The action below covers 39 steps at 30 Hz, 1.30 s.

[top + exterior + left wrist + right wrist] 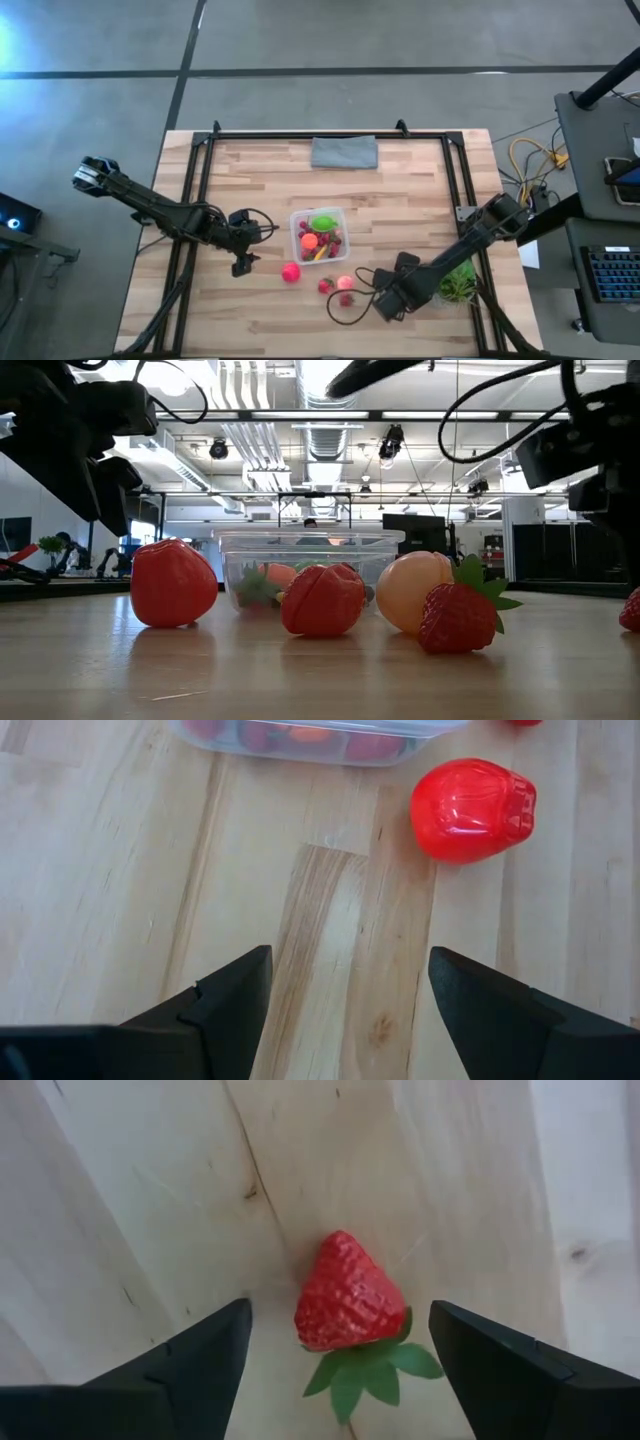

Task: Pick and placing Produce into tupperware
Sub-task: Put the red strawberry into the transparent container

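At table centre, from above: small clear square plastic tupperware box [318, 234], already holding green, orange and red pieces. Loose produce at its 6 to 7 o'clock: glossy bright pink-red plastic ball [290, 272], small red piece [325, 286], peach ball [345, 283], red toy strawberry with green leaf cap [350, 1308].

Right tool [366, 293] at 5 o'clock from box, fingers apart, straddling strawberry but not touching it. Left tool [243, 244] at 9 o'clock from box, open, empty, near pink-red ball.

Handling, judged: strawberry light, hard, hollow plastic; dimpled skin gives some bite, tapered tip likely to squirt out. Best hold across widest part just below leaves. Pink-red ball glossy but lumpy, apt to roll.

Room: bare wood all round strawberry; peach ball well away, unlikely to get nudged. Leafy green potted plant [459, 283] by right arm. Box rim low, top open. Grey folded cloth [344, 152] at 12 o'clock, well apart.
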{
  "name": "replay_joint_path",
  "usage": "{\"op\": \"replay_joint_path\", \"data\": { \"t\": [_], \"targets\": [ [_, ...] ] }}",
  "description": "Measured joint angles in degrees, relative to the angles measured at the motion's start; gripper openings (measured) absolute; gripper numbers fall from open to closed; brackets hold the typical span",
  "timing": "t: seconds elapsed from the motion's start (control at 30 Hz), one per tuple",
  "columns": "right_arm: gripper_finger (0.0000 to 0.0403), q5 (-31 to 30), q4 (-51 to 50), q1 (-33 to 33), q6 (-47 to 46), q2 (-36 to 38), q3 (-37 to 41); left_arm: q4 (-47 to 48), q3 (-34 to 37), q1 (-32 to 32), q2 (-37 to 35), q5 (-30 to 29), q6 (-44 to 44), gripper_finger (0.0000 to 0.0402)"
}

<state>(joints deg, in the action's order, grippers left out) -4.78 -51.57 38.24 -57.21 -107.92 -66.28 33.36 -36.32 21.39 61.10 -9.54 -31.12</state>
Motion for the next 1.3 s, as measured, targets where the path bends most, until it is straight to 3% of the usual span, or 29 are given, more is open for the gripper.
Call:
{"op": "replay_joint_path", "data": {
  "t": [0.17, 0.7, 1.1, 1.3],
  "targets": [
    [0.0292, 4.5, 0.6, -1.1, -1.9, 0.0, 0.3, 0.0, 0.0, 0.0, 0.0, 0.0, 0.0, 0.0255],
    [0.0221, 6.6, 2.5, -4.9, -0.6, 0.0, 0.2, -2.0, 0.0, 0.0, 0.0, 0.0, -0.1, 0.0255],
    [0.0233, 3.5, 3.1, -7.1, -5.4, 1.1, 0.3, -2.9, 0.0, 0.0, 0.0, 0.0, -0.2, 0.0255],
    [0.0243, 5.0, 3.1, -7.9, -5.3, 1.2, 0.3, -2.9, 0.0, 0.0, 0.0, 0.0, -0.1, 0.0255]
  ]
}}
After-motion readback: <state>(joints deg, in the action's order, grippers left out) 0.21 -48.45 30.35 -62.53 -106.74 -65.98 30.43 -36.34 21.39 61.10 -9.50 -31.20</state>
